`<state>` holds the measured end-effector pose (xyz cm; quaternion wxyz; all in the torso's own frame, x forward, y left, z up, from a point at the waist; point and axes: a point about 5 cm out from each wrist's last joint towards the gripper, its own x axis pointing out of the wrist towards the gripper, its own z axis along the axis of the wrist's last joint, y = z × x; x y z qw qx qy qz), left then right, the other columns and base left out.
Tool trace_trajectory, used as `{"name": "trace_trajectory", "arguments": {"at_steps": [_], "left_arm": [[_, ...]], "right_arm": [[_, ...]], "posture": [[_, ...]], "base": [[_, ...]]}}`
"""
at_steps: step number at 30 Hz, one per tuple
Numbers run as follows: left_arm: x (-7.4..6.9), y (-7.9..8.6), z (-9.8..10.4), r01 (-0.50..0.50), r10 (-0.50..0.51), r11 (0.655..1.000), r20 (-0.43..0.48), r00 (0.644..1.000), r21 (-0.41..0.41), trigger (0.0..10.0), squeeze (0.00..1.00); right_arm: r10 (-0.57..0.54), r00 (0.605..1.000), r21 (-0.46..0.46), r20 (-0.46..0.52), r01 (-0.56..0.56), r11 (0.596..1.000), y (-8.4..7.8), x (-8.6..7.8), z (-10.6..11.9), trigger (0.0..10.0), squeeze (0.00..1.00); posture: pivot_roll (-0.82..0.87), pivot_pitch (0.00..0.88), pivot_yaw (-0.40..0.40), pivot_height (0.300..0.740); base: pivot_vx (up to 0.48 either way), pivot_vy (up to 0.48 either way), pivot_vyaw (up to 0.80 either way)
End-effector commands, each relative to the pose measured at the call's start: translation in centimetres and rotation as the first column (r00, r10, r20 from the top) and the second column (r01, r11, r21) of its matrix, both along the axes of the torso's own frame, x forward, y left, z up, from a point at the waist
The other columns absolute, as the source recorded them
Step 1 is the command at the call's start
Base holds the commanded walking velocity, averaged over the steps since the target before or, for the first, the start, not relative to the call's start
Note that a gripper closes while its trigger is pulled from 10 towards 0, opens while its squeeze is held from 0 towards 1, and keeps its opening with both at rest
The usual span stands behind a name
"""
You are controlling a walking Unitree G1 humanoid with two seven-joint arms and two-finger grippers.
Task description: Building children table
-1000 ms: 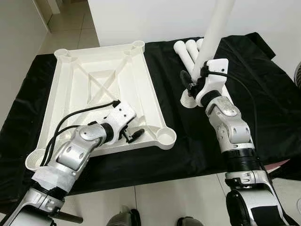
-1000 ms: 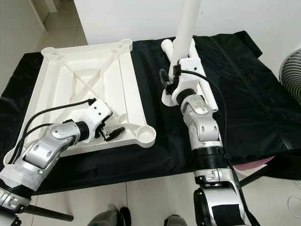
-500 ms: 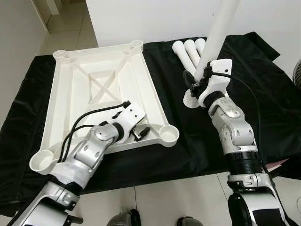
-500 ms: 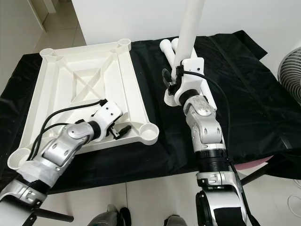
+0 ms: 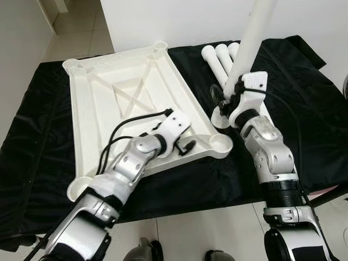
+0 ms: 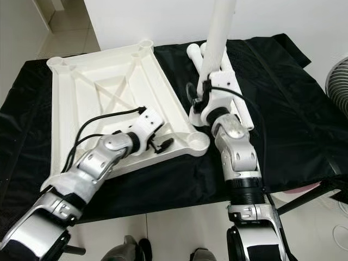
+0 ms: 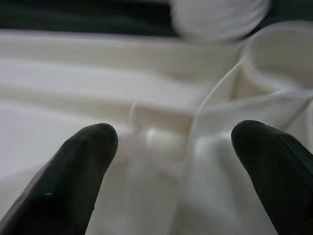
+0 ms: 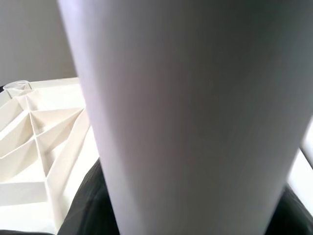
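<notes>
**White plastic table top, underside up, and one leg held upright**

White plastic table top (image 5: 125, 87): lies upside down on the black cloth (image 5: 304, 92), ribbed underside facing up, a round socket at each corner. It sits skewed on the cloth, its near right corner socket (image 5: 220, 145) turned toward the right arm.

Left gripper (image 5: 185, 147): over the near edge of the table top, just inboard of that corner socket. The left wrist view has both black fingertips (image 7: 80, 166) well apart, white ribbing between them; fingers spread wide, nothing between them. Cannot tell whether the tips touch the plastic.

Right gripper (image 5: 224, 98): closed around the lower part of a long white cylindrical table leg (image 5: 251, 41), which stands near upright, leaning slightly, its top running out past the upper border. The leg's flared foot (image 5: 219, 117) hangs just beside the near right corner socket, close above the cloth; contact with cloth not discernible.

Spare white legs (image 5: 216, 60): lying side by side on the cloth behind the held leg, partly hidden by it.

Surroundings: cloth covers a low surface; pale tiled floor (image 5: 76, 27) beyond, white wall (image 5: 179, 22) behind
</notes>
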<state>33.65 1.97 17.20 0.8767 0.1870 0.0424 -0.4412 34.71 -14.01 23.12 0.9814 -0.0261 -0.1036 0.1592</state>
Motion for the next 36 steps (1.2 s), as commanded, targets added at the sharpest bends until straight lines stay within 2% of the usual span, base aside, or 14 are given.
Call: {"name": "trace_trajectory", "arguments": {"at_steps": [1, 4, 7, 9, 11, 14, 17, 21, 26, 28, 31, 36], "left_arm": [[0.5, 0.0, 0.3, -0.091, 0.092, 0.995, 0.044, 0.995, -0.028, 10.0, 0.0], [0.5, -0.1, 0.5, -0.088, 0.09, 0.995, 0.04, 0.995, -0.046, 10.0, 0.0], [0.4, 0.7, 1.2, -0.081, 0.085, 0.992, 0.046, 0.995, -0.093, 10.0, 0.0], [0.2, 2.3, 2.6, -0.045, 0.057, 0.985, 0.068, 0.996, -0.164, 10.0, 0.0], [0.2, 2.3, 2.6, -0.045, 0.057, 0.985, 0.068, 0.996, -0.164, 10.0, 0.0], [-0.7, 3.8, 2.8, -0.006, 0.018, 0.986, 0.068, 0.998, -0.169, 10.0, 0.0], [-1.5, 4.5, 2.4, 0.022, -0.015, 0.985, 0.041, 0.999, -0.172, 10.0, 0.0], [-1.9, 4.6, 2.1, 0.034, -0.03, 0.984, 0.023, 0.999, -0.177, 10.0, 0.0], [-3.4, 4.3, 1.4, 0.043, -0.053, 0.969, -0.035, 0.998, -0.244, 10.0, 0.0], [-3.8, 4.0, 1.4, 0.049, -0.061, 0.964, -0.036, 0.997, -0.261, 10.0, 0.0], [-3.7, 3.9, 2.0, 0.024, -0.02, 0.959, 0.014, 1.0, -0.283, 10.0, 0.0], [-3.8, 4.1, 2.3, 0.03, -0.026, 0.968, 0.021, 0.999, -0.248, 10.0, 0.0]], "right_arm": [[0.023, 1.0, -0.015, 0.016, -0.023, 1.0, 0.4, -0.3, 0.0, 10.0, 0.0], [0.035, 0.999, -0.015, 0.01, -0.035, 0.999, 0.6, -0.4, -0.2, 10.0, 0.0], [0.041, 0.999, -0.013, 0.007, -0.041, 0.999, 0.6, -0.6, -0.4, 10.0, 0.0], [0.045, 0.999, -0.013, 0.003, -0.045, 0.999, 0.4, -1.0, -0.7, 10.0, 0.0], [0.045, 0.999, -0.013, 0.003, -0.045, 0.999, 0.4, -1.0, -0.7, 10.0, 0.0], [0.053, 0.998, 0.004, -0.019, -0.053, 0.999, 0.4, -1.7, -1.6, 10.0, 0.0], [0.066, 0.997, -0.008, -0.037, -0.066, 0.998, 0.6, -2.2, -2.2, 10.0, 0.0], [0.069, 0.997, -0.012, -0.044, -0.069, 0.998, 0.6, -2.3, -2.5, 10.0, 0.0], [0.076, 0.995, -0.021, -0.071, -0.078, 0.997, 0.6, -2.9, -3.4, 10.0, 0.0], [0.075, 0.994, -0.028, -0.078, -0.077, 0.997, 0.5, -3.1, -3.6, 10.0, 0.0], [0.059, 0.994, -0.031, -0.093, -0.062, 0.998, 0.1, -3.3, -4.2, 10.0, 0.0], [0.014, 0.994, -0.035, -0.108, -0.018, 0.999, -0.7, -3.2, -4.7, 10.0, 0.0]], "posture": [[-0.13, 0.113, 0.089, 0.74], [-0.13, 0.108, 0.088, 0.74], [-0.12, 0.104, 0.085, 0.74], [-0.11, 0.097, 0.079, 0.74], [-0.11, 0.097, 0.079, 0.74], [-0.1, 0.092, 0.074, 0.74], [-0.09, 0.089, 0.068, 0.74], [-0.09, 0.089, 0.068, 0.74], [-0.09, 0.093, 0.057, 0.74], [-0.09, 0.098, 0.056, 0.74], [-0.09, 0.108, 0.053, 0.74], [-0.09, 0.115, 0.052, 0.74]], "base": [[0.0, 0.0, 0.0], [0.0, 0.0, 0.0], [0.0, 0.0, 0.0], [0.0, 0.0, 0.0], [0.0, 0.0, 0.0], [0.0, 0.0, 0.0], [0.0, 0.0, 0.0], [0.0, 0.0, 0.0], [0.0, 0.0, 0.0], [0.0, 0.0, 0.0], [0.0, 0.0, 0.0], [0.0, 0.0, 0.0]]}}
